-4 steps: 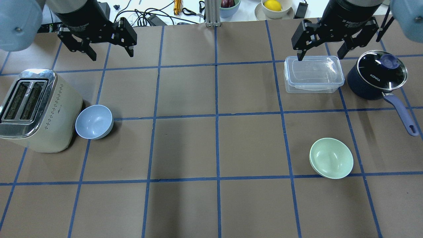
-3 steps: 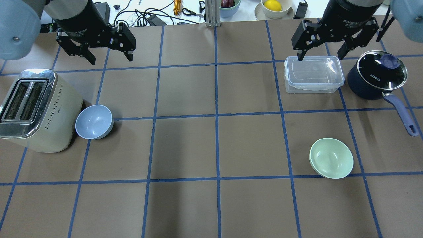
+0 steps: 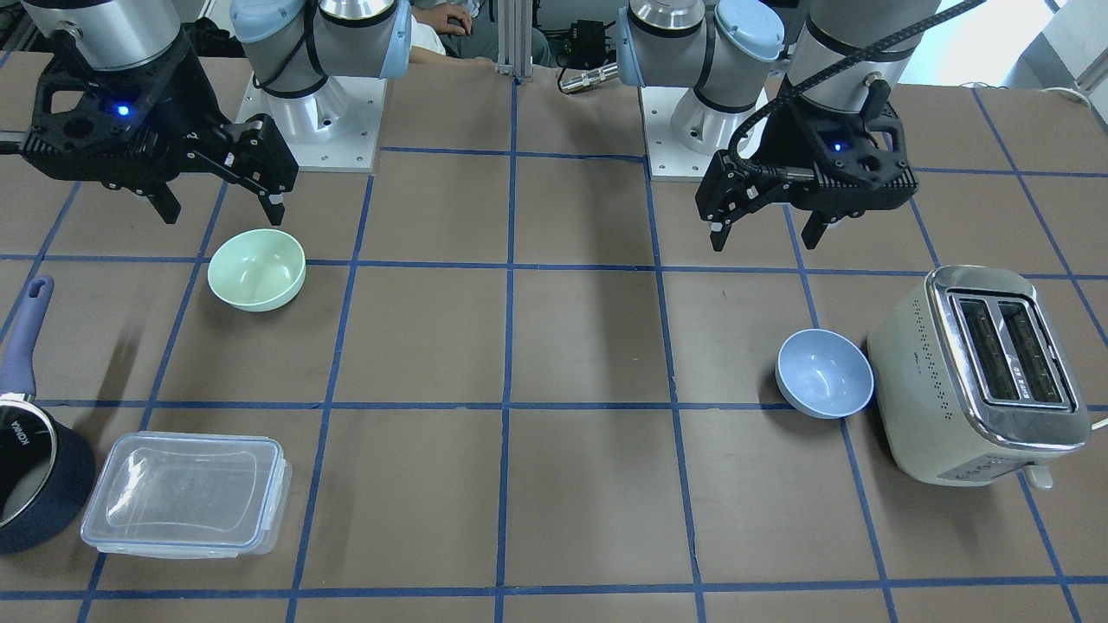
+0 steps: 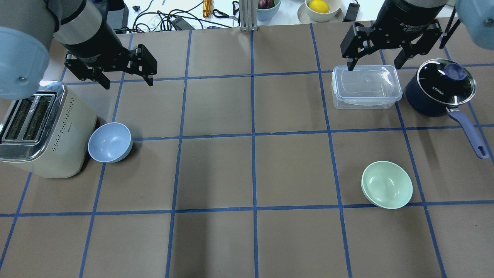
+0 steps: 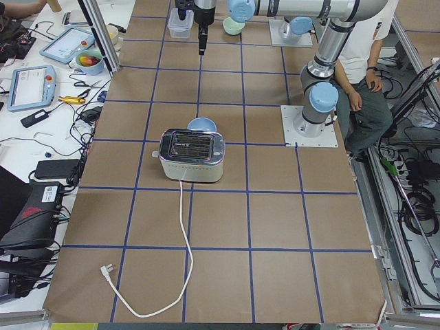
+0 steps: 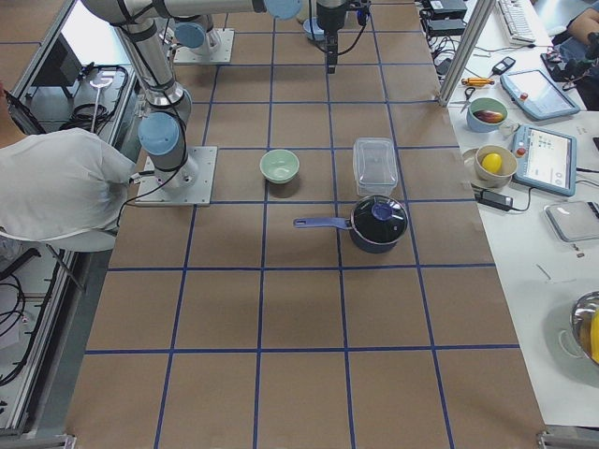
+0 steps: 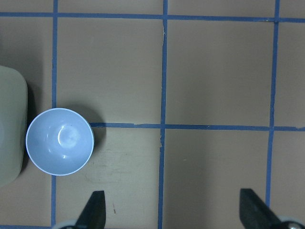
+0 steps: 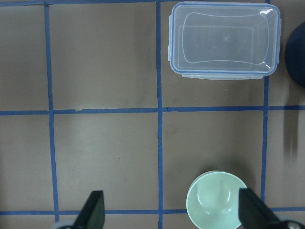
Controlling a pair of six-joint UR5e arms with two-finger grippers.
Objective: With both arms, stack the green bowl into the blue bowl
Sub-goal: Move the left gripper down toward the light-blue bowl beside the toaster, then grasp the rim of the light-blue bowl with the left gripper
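The green bowl [image 4: 386,184] sits upright on the brown table at the near right; it also shows in the front view [image 3: 256,269] and the right wrist view [image 8: 217,200]. The blue bowl [image 4: 110,142] sits upright at the left, right beside the toaster; it also shows in the front view [image 3: 824,373] and the left wrist view [image 7: 59,141]. My left gripper [image 4: 127,83] hovers open and empty beyond the blue bowl. My right gripper [image 4: 373,67] hovers open and empty high above the table, between the clear container and the green bowl.
A cream toaster [image 4: 46,127] stands at the left edge, almost touching the blue bowl. A clear lidded container [image 4: 366,87] and a navy saucepan [image 4: 440,90] with a glass lid stand at the far right. Cables and bowls lie beyond the table's far edge.
My left arm has moved a little toward the blue bowl, still open. My right arm and both bowls have not moved.
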